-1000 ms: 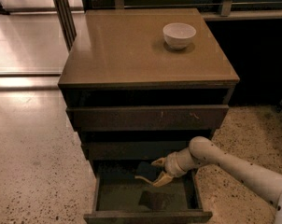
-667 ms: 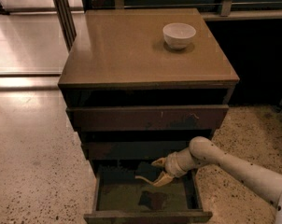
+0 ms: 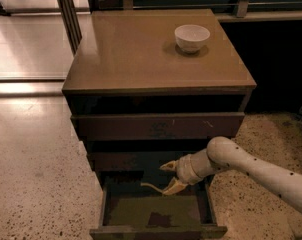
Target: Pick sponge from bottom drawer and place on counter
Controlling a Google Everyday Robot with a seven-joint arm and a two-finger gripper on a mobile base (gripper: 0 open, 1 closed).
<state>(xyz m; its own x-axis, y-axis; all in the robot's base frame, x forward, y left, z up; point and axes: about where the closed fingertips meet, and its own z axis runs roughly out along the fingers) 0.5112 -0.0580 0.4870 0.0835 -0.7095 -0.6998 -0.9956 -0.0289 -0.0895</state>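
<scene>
The bottom drawer is pulled open below two other dark drawers and shows its greenish-brown floor. The sponge, a small dark flat pad, is in my gripper. My gripper is at the back of the open drawer, above the floor, holding the sponge. Its fingers are closed on the sponge. My white arm reaches in from the lower right. The counter is the tan-brown top of the cabinet.
A white bowl stands on the counter at the back right. The middle drawer overhangs the space above my gripper. Speckled floor lies left of the cabinet, and a dark low area is on the right.
</scene>
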